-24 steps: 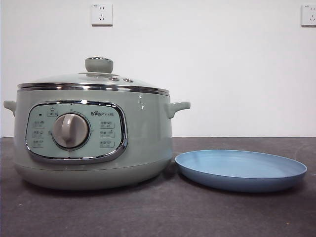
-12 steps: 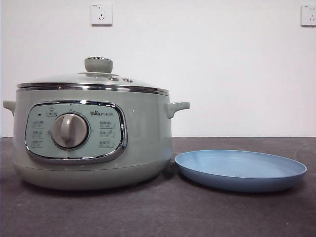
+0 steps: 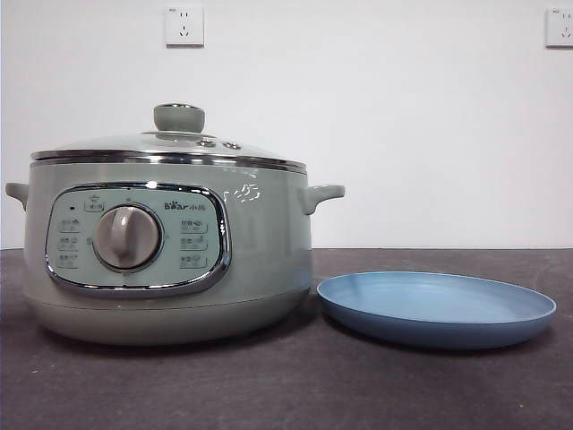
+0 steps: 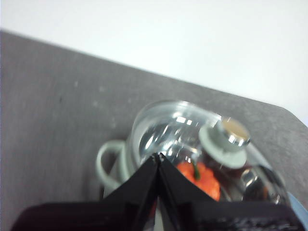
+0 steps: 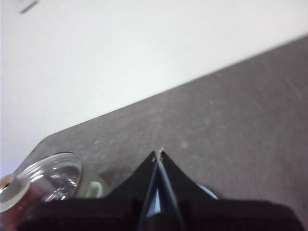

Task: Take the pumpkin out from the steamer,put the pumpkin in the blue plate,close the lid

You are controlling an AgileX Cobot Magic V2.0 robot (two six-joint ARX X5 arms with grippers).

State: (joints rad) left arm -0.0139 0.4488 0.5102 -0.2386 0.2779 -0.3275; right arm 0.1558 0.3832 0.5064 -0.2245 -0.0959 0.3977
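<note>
The sage-green steamer (image 3: 260,242) stands at the left of the dark table with its glass lid (image 3: 170,143) resting on it. To its right lies the blue plate (image 3: 436,309) with nothing on it. In the left wrist view, the orange pumpkin (image 4: 202,177) shows through the lid (image 4: 163,127), inside the pot. My left gripper (image 4: 158,156) hangs shut above and beside the steamer, holding nothing. My right gripper (image 5: 159,153) is shut too, over the table, with the lid (image 5: 55,175) off to one side. Neither arm shows in the front view.
One side handle (image 4: 103,161) of the steamer sticks out beneath my left gripper. A white wall with two power sockets (image 3: 184,26) (image 3: 560,27) closes off the back of the table. Dark tabletop (image 3: 295,385) runs in front of the pot and plate.
Only a small glint on the steamer's wall has shifted. The steamer, lid and plate have not moved.
</note>
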